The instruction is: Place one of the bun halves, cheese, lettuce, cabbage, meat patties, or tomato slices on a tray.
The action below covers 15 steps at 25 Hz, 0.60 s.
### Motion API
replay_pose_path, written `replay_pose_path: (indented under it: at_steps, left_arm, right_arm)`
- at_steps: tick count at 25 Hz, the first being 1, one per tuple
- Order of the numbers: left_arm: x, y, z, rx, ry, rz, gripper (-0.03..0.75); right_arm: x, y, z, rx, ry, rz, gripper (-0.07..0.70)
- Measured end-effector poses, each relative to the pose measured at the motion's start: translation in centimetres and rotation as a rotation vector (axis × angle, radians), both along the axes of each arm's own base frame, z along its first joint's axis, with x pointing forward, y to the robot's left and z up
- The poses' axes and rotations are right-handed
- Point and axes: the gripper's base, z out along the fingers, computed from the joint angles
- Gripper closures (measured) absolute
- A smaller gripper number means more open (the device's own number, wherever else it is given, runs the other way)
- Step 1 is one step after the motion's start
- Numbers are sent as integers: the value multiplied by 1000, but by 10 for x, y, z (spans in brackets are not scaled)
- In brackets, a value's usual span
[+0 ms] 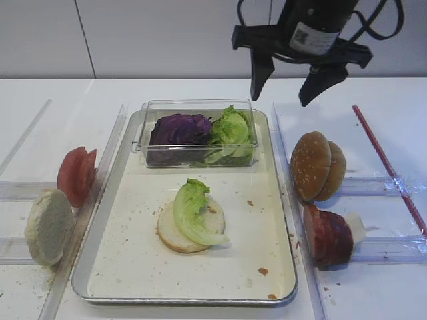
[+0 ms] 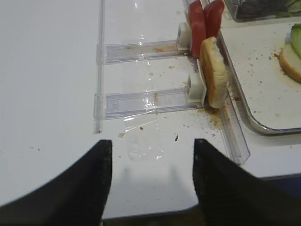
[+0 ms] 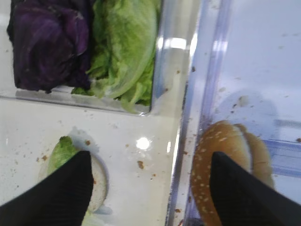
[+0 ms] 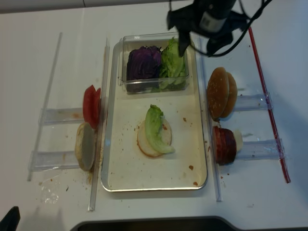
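Note:
The silver tray [image 1: 133,267] holds a pale bun base [image 1: 175,235] with a green lettuce leaf [image 1: 193,210] lying across it. My right gripper [image 1: 281,97] hangs open and empty high above the tray's back right edge. In the right wrist view this gripper [image 3: 150,157] frames the tray rim, with the lettuce-topped base on one side and the sesame bun tops [image 3: 221,160] on the other. To the tray's left stand tomato slices [image 1: 77,175] and another bun base [image 1: 48,227]. Dark meat patties [image 1: 328,235] stand at the right. My left gripper [image 2: 151,143] is open over bare table near the front left edge.
A clear plastic box [image 1: 197,159] at the back of the tray holds purple cabbage [image 1: 179,129] and more lettuce [image 1: 231,128]. Clear plastic racks [image 1: 373,250] flank the tray on both sides. A red rod [image 1: 390,167] lies at the far right. Crumbs dot the tray.

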Motion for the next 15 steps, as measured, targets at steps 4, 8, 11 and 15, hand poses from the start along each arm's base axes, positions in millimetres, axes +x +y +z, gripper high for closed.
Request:
replay_pose_path:
  at_steps: [4, 8, 11, 15]
  left_arm:
    - [0, 0, 0, 0, 0, 0, 361]
    - [0, 0, 0, 0, 0, 0, 361]
    - [0, 0, 0, 0, 0, 0, 361]
    - [0, 0, 0, 0, 0, 0, 361]
  right_arm:
    - [11, -31, 4, -8, -16, -62, 107]
    - [21, -63, 2, -46, -30, -91, 107]
    - [25, -91, -3, -83, -24, -131, 107]
    - [20, -130, -4, -125, -17, -201, 107]
